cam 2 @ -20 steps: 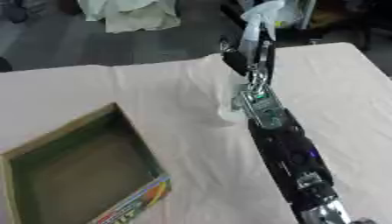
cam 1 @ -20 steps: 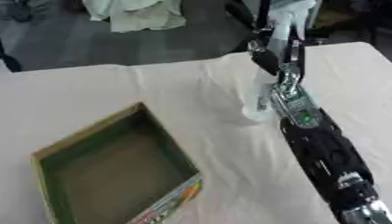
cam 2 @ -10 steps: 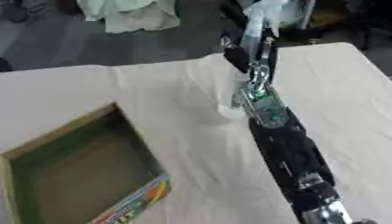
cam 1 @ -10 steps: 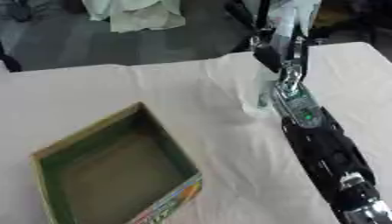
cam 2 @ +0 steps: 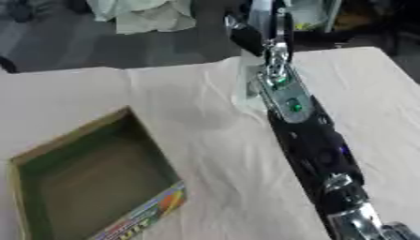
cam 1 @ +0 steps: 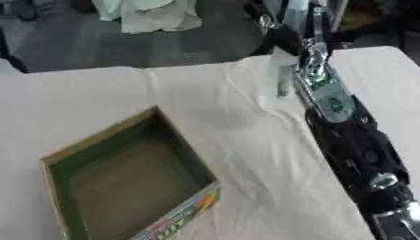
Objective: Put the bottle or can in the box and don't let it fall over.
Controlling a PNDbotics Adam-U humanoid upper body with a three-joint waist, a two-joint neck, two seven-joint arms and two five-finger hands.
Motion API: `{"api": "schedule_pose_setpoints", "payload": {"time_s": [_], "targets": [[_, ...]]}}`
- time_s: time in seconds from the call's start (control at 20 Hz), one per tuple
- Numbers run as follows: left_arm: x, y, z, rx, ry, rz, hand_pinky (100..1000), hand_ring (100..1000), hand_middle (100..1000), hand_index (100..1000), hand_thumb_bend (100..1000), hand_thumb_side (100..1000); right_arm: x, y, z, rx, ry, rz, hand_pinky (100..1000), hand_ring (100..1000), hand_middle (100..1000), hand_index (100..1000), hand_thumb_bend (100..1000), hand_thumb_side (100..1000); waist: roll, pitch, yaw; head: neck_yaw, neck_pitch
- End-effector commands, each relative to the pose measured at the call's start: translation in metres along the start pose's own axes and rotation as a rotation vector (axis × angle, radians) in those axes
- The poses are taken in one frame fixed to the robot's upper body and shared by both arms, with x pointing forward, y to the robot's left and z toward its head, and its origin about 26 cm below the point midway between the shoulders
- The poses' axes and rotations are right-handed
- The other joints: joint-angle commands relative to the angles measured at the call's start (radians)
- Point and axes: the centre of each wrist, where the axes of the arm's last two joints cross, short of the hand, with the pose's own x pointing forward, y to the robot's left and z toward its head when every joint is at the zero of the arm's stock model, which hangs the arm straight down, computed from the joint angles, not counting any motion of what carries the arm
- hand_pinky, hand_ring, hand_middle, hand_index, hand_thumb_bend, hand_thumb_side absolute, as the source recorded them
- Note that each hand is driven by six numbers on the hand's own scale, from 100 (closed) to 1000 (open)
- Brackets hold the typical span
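Box [cam 1: 123, 183] sat open-topped on the cloth [cam 1: 238, 140]. Beyond and right of the box, the right arm stretched far; bottle [cam 2: 248, 82], pale and upright, hung against it. Right hand [cam 2: 254, 26] beyond; fingers' state: cannot tell.

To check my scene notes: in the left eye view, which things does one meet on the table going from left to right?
The open box with green walls, then the pale bottle up off the table, then the robot's right arm.
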Motion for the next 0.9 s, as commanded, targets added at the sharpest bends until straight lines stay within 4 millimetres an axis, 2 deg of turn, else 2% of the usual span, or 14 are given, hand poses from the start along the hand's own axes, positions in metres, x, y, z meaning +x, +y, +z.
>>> {"api": "schedule_pose_setpoints", "payload": {"time_s": [0.05,0.4,0.7,0.9], "targets": [[0.011,0.005,-0.005,-0.001,-0.04,-0.02,796,771,700,748,572,761,0.038,0.002,-0.008,0.058,-0.093,-0.025,100,100,155,253,347,100,-0.002,-0.028,0.003,0.004,0.009],[0.011,0.006,-0.005,0.0,-0.04,-0.026,796,771,700,748,571,761,0.085,0.032,-0.004,0.198,-0.162,-0.119,100,100,157,255,345,100,-0.011,-0.04,0.009,-0.001,0.022],[0.011,0.007,-0.005,-0.002,-0.04,-0.029,796,771,700,748,571,761,0.108,0.066,0.008,0.331,-0.145,-0.218,100,100,165,260,342,100,-0.018,-0.046,0.015,-0.008,0.036],[0.011,0.006,-0.004,-0.003,-0.04,-0.031,797,772,700,748,571,760,0.121,0.097,0.024,0.432,-0.144,-0.27,100,100,168,261,339,100,-0.021,-0.049,0.02,-0.018,0.045]]}}
